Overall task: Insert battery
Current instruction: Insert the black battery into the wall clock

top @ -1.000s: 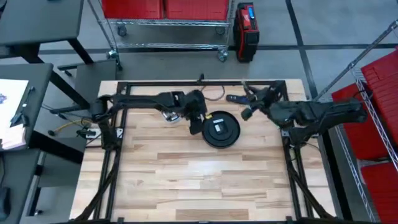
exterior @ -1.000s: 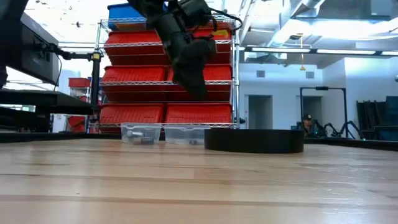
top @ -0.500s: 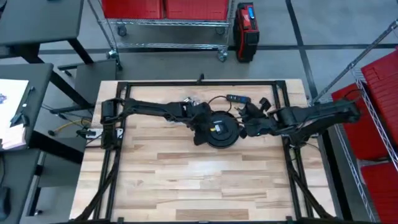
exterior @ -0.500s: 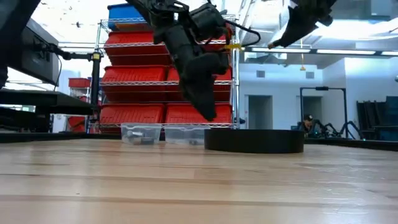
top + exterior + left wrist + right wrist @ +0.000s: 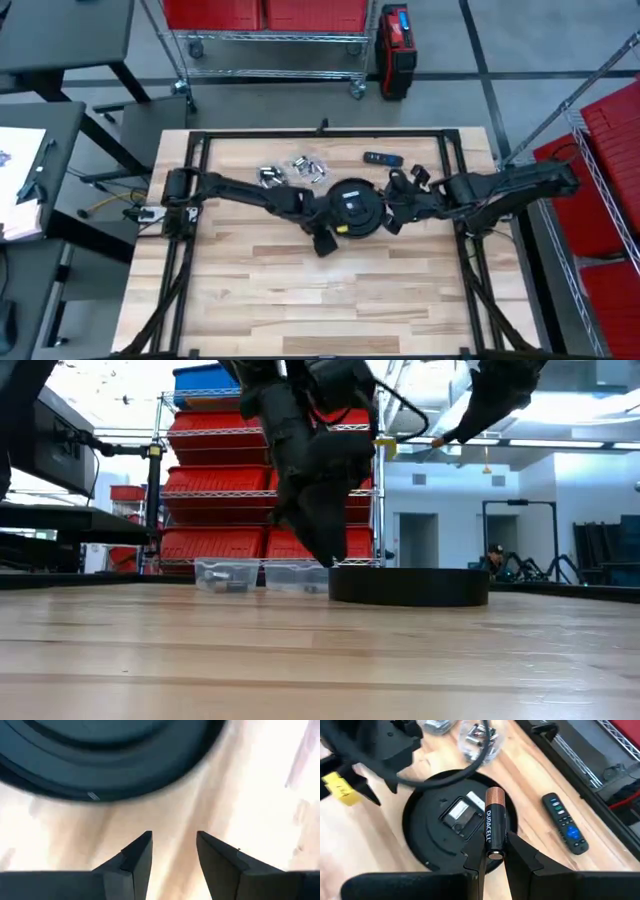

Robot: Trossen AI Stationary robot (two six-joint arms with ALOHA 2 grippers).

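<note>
One battery (image 5: pixel 494 827) sits clamped between the fingers of the right gripper (image 5: pixel 496 851), poised above one round black device (image 5: pixel 357 206) near the tabletop's (image 5: pixel 300 290) far edge. The left gripper (image 5: pixel 172 851), fingers apart and empty, hangs beside the device. Two clear plastic containers (image 5: pixel 296 171) and one remote control (image 5: pixel 383 158) lie toward the far edge.

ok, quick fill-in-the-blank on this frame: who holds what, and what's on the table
1. The right gripper is shut on a ____.
2. The left gripper is ____, holding nothing, just off the disc's rim.
3. The round black disc lies ____ the two grippers in the high view.
4. Beyond the disc on the table lies a black ____ with coloured buttons.

Missing words: battery; open; between; remote
</note>
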